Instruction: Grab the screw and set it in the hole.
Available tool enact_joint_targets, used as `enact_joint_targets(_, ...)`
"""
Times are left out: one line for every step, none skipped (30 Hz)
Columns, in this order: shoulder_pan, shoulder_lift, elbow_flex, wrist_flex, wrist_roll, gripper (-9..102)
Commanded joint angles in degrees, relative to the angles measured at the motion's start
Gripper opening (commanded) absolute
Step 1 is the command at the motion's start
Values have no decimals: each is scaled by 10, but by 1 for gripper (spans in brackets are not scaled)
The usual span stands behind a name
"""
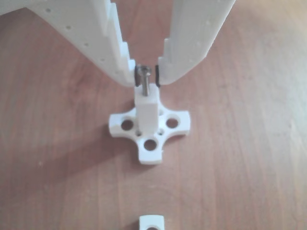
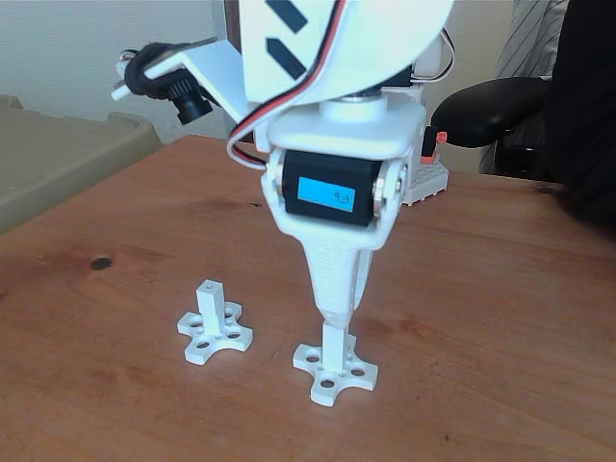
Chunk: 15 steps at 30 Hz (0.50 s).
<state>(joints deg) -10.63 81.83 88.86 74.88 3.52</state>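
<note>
Fingers (image 1: 147, 79) clamped on my screw (image 1: 144, 76) | frame centre, screw tip met hole atop post (image 1: 147, 112) | table (image 1: 57, 167) brown

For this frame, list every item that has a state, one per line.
tool: shut on the screw, directly over the near fixture's post.
screw: upright between the pads, head up, shank reaching the post's top.
near fixture: standing upright under the tool.
far fixture: upright, post hole empty.
table: bare wood around both.
</note>
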Motion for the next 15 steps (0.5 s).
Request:
enact_joint_targets(-2,15,-6,-2,-4,5)
enact_joint_targets(-2,14,-6,-1,-4,6)
enact_joint_targets(-2,14,-6,1,-4,7)
enact_joint_targets(-2,13,-6,3,-4,9)
enact_joint_targets(-2,12,-7,6,-4,10)
enact_joint_targets(-2,11,-9,9,-4,11)
enact_joint_targets(-2,11,-11,14,-6,13)
enact_joint_targets(-1,11,-11,17,-7,13)
enact_joint_targets(0,11,-14,21,-8,14)
enact_joint_targets(1,12,-17,25,-9,14)
enact_joint_targets(2,13,-18,28,-9,15)
enact_joint_targets(3,15,-20,33,-10,15)
enact_joint_targets(4,16,-24,40,-11,16)
enact_joint_targets(5,18,-28,48,-11,17)
enact_joint_targets(6,20,-32,54,-11,17)
